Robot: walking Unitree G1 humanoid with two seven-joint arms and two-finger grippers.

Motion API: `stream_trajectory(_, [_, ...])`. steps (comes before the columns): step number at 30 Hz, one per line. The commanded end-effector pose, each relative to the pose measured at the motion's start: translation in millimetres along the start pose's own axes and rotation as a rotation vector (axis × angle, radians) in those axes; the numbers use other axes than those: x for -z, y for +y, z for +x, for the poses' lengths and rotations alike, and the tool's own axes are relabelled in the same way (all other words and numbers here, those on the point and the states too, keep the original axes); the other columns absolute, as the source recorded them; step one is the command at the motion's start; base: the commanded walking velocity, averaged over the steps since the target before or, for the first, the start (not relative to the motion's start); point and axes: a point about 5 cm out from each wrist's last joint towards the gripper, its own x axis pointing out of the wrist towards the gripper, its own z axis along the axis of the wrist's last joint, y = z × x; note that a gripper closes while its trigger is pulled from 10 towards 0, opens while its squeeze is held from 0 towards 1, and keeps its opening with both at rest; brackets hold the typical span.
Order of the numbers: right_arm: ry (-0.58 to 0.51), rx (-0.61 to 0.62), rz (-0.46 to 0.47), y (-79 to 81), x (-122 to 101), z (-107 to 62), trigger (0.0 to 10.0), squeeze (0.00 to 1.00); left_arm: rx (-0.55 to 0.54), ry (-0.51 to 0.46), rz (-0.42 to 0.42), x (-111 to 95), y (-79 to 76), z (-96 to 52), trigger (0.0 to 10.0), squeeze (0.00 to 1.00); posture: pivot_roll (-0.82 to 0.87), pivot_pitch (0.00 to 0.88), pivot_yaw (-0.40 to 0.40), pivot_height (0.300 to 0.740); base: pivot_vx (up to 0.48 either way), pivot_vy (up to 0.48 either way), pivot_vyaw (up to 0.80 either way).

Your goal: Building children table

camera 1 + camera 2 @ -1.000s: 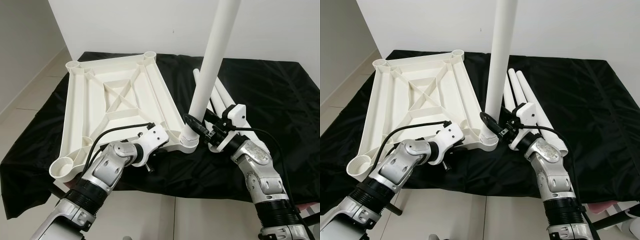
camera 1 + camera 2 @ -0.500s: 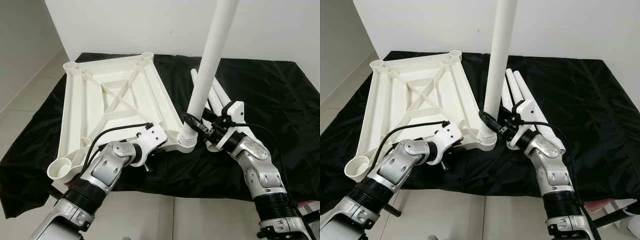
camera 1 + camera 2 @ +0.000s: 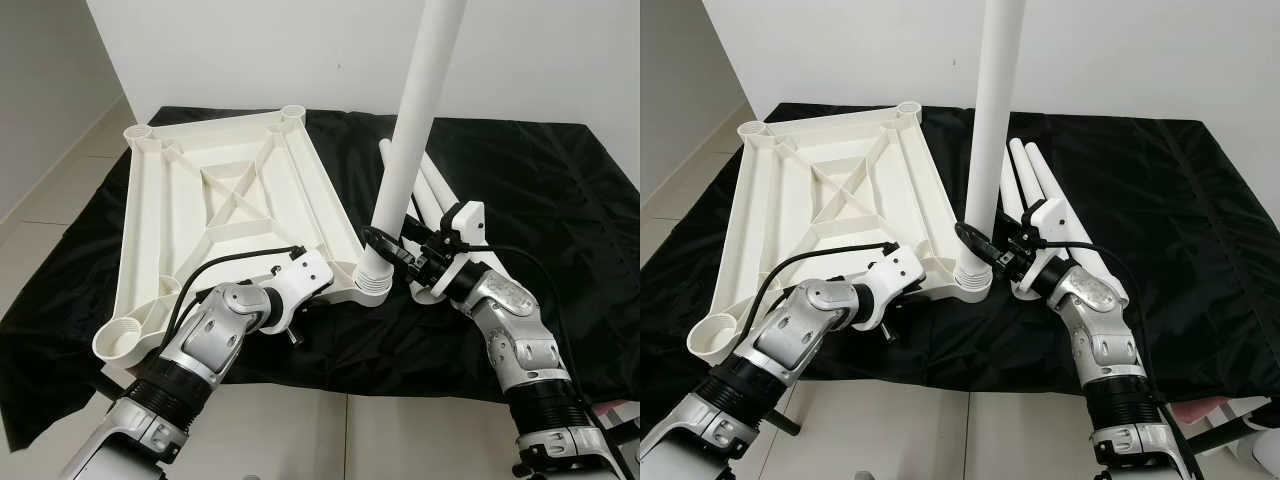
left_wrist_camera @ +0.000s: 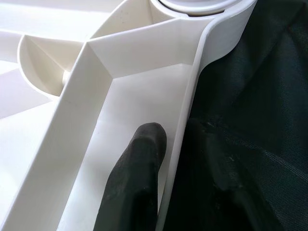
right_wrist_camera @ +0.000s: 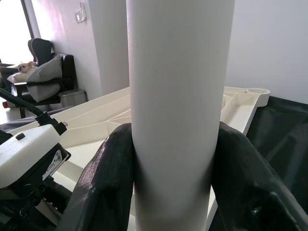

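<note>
Upturned white tabletop (image 3: pixel 230 215) lies on the black-draped worktop (image 3: pixel 560 190). Right gripper (image 5: pixel 174 183) has its fingers (image 5: pixel 108 183) clamped around the table leg (image 3: pixel 410 130) seated in the near corner socket (image 3: pixel 372 283) — right wrist view shows the squeeze. Left wrist view shows left gripper (image 4: pixel 175 168) fingers (image 4: pixel 137 163) pinching the tabletop's near rim. Spare legs (image 3: pixel 1040 190) lie beside. Leg is now nearer vertical than a second ago.

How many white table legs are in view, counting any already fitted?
4. One leg stands upright in the tabletop's near corner socket, gripped by the right gripper. Three more lie on the black cloth behind it; others may be hidden.
</note>
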Motion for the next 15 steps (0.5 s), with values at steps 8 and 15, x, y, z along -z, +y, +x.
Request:
stream_trajectory(8, [0.16, 0.073, 0.086, 14.3, 40.2, -19.0, 10.0, 0.0, 0.056, -0.057, 0.043, -13.7, -11.7, 1.9, 10.0, 0.0, -0.12, 0.097, 0.046, 0.74, 0.0, 0.0, 0.0])
stream_trajectory(15, [0.138, 0.114, 0.098, 18.6, 39.6, -19.7, 10.0, 0.0, 0.059, -0.059, 0.044, -14.1, -13.0, 2.7, 10.0, 0.0, -0.12, 0.094, 0.044, 0.74, 0.0, 0.0, 0.0])
